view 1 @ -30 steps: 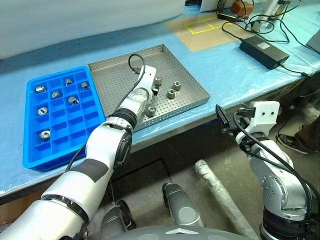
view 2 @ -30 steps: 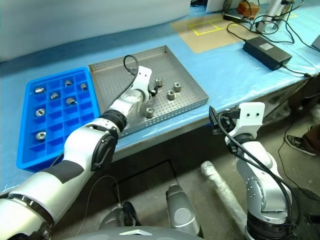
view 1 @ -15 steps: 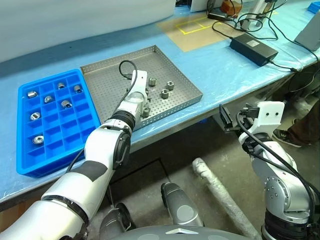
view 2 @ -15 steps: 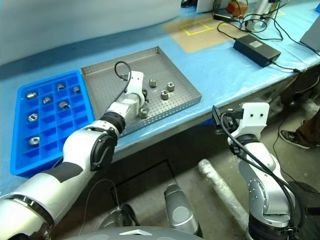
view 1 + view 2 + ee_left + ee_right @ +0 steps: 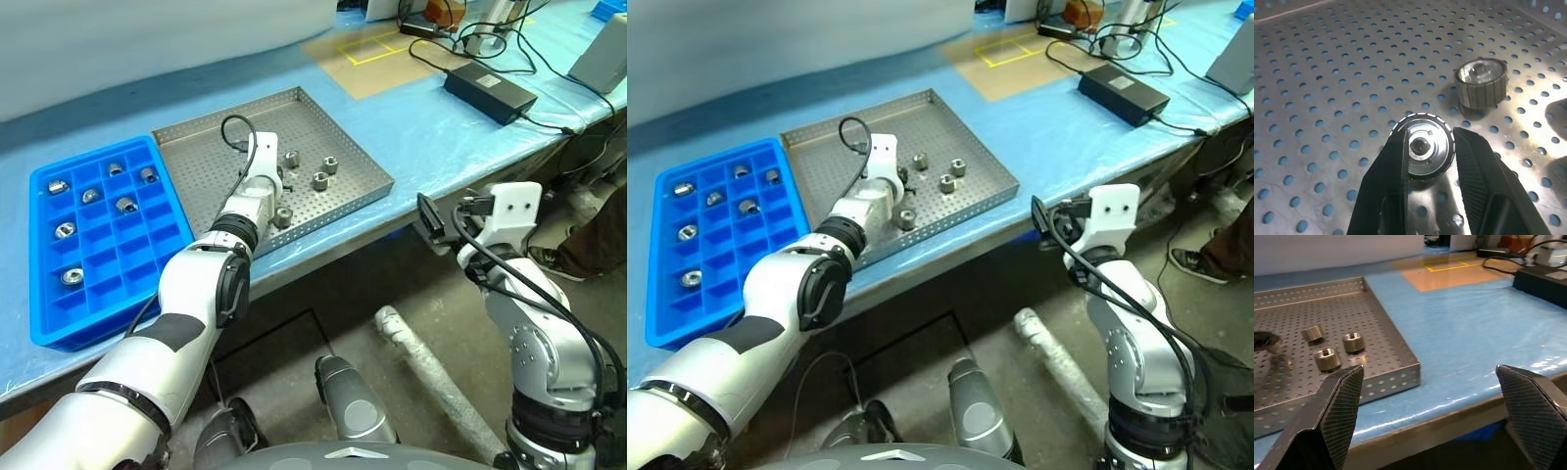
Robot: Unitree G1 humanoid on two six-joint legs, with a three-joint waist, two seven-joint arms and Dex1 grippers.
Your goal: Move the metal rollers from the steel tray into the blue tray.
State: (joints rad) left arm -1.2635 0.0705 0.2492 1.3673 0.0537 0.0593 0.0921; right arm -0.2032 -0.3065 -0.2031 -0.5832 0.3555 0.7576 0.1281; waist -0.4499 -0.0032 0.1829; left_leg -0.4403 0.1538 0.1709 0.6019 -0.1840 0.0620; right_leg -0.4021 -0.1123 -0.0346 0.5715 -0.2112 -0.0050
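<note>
Where it stood open a second ago, left hand (image 5: 1427,147) now clamped on a roller (image 5: 1427,149), over steel tray (image 5: 367,171), right hand (image 5: 1432,416) open

Steel tray (image 5: 343,137): perforated, low rims, just right of blue tray (image 5: 39,294). Metal rollers: three loose in steel tray (image 5: 320,180), one clamped above its floor (image 5: 1428,149), seven in blue compartments (image 5: 125,205).
</note>
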